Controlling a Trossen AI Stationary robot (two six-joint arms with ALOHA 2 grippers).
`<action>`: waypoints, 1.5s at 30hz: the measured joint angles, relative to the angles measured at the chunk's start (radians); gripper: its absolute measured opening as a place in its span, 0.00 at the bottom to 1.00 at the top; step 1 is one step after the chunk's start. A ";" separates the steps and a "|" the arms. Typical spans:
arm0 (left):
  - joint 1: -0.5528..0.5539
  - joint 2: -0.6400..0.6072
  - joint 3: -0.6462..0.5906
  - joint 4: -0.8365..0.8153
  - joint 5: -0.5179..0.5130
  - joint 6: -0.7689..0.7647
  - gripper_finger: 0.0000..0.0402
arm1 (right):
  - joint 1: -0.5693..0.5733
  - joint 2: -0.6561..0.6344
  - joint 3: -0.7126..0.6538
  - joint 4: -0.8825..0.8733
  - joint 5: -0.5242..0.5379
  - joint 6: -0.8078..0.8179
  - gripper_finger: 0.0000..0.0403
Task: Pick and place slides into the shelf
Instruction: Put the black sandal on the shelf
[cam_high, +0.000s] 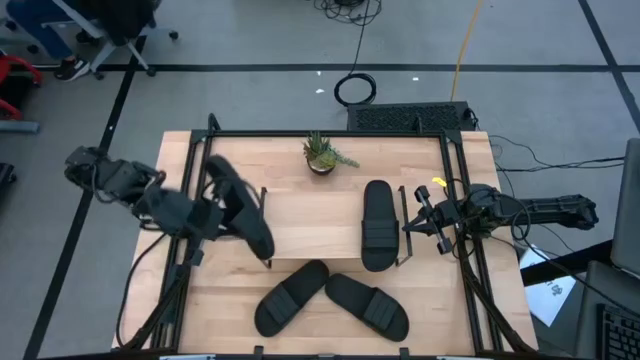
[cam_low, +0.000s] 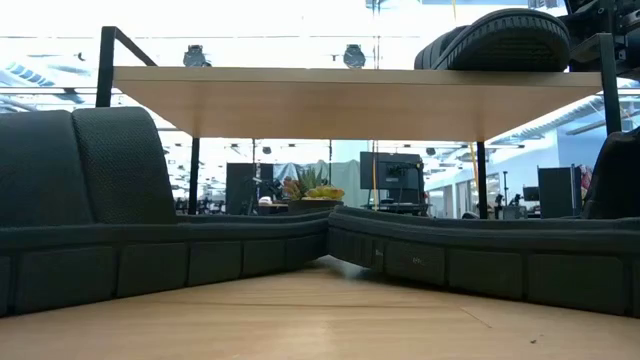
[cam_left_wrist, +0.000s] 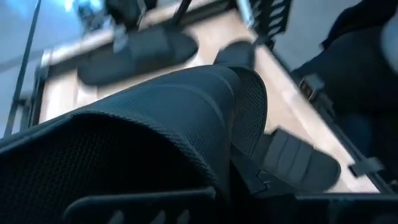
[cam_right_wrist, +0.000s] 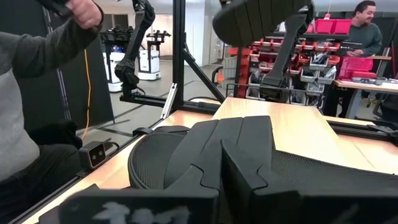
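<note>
- Over the left end of the shelf (cam_high: 310, 215), the left gripper (cam_high: 215, 215) is clamped on one slide (cam_high: 243, 210), lifted above the light wood board.
- At the shelf's right end, a second slide (cam_high: 379, 224) lies on top; the right gripper (cam_high: 420, 222) waits just beside it, and its fingers are shut.
- Two more slides (cam_high: 330, 300) lie on the table in front, heels touching.
- They look like matte foam, light and slightly flexible; I judge the wide ribbed strap the safest place to grip.

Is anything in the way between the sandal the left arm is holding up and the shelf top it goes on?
Nothing visible blocks it. The left gripper holds a slide over the shelf board's left end, which looks bare. The other shelved slide lies at the right end.
</note>
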 joint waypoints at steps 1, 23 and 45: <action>0.038 0.005 0.003 0.031 0.047 0.050 0.01 | 0.000 0.000 0.000 0.000 0.000 -0.001 0.00; 0.566 0.493 0.432 -0.298 0.691 0.273 0.00 | 0.000 0.015 0.000 0.001 0.000 -0.045 0.00; 0.561 0.937 0.693 -0.560 0.913 0.296 0.00 | 0.000 0.016 0.000 0.002 0.000 -0.043 0.00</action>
